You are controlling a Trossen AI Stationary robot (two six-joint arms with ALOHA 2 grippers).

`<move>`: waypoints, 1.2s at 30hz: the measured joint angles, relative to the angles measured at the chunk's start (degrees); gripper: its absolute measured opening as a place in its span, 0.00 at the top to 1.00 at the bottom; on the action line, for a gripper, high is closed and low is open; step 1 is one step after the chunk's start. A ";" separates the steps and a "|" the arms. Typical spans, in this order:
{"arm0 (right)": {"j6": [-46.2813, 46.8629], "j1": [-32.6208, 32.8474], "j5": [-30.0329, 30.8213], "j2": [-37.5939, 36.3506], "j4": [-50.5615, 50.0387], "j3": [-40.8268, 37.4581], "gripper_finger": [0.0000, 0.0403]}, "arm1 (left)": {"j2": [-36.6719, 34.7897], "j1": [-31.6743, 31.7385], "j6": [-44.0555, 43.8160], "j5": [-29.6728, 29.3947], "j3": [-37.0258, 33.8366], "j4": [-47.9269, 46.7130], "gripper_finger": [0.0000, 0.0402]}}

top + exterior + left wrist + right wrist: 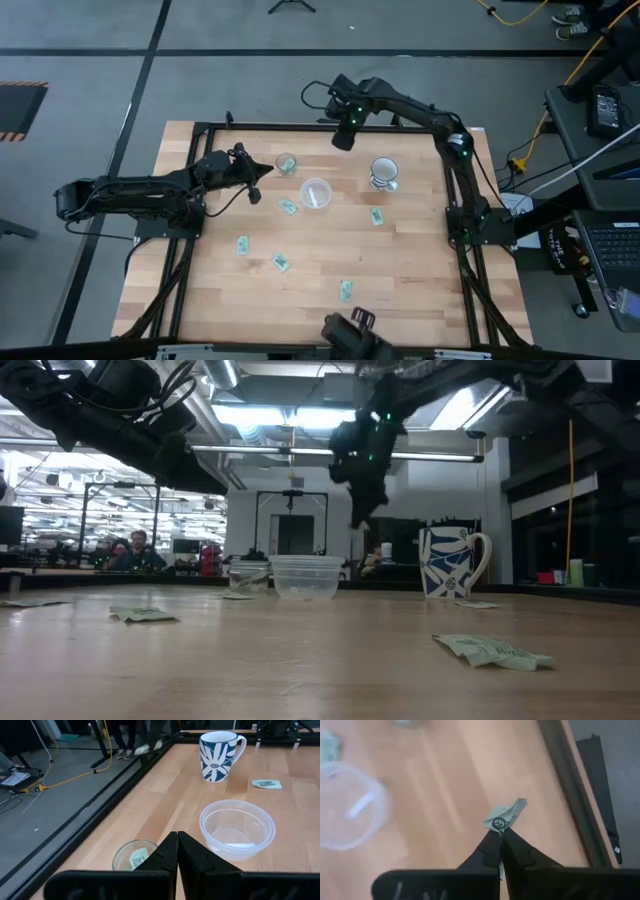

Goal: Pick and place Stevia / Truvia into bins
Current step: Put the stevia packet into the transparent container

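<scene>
Above the counter's far edge | right gripper clamped on a sachet | wide bin lay toward counter's middle | left gripper shut, empty, beside small cup

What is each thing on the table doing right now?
Right gripper: shut on a green sachet, raised above the table's far edge.
Left gripper: shut, empty, beside the small clear cup.
Small clear cup: upright, one sachet inside.
Wide translucent cup: upright.
Mug: upright.
Loose sachets: lying flat.

Blue-and-white leaf-patterned mug
</scene>
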 joint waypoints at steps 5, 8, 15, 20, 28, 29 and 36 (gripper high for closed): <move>0.17 3.58 0.11 -4.93 1.66 -5.16 1.00 | 0.00 0.00 0.00 0.07 0.00 -0.02 0.99; 0.47 5.77 0.11 -10.38 5.89 -12.35 1.00 | 0.00 0.00 0.00 0.07 0.00 -0.02 0.99; 4.71 9.28 0.16 -27.34 24.78 -35.66 1.00 | 0.00 0.00 0.00 0.08 0.00 0.00 0.99; 6.13 11.84 -0.96 -36.15 39.29 -49.53 1.00 | 0.00 0.00 -0.15 0.07 0.00 0.01 0.99; 2.95 13.57 -14.13 -41.14 67.40 -66.13 1.00 | 0.00 -0.04 -0.08 0.07 0.00 0.02 0.99; 3.10 13.57 -15.37 -41.03 69.60 -67.29 1.00 | 0.00 -0.04 -0.04 0.07 0.00 0.02 0.99; 0.54 13.99 -15.93 -39.09 77.70 -71.44 1.00 | 0.00 -0.04 -0.01 0.07 0.00 0.02 0.99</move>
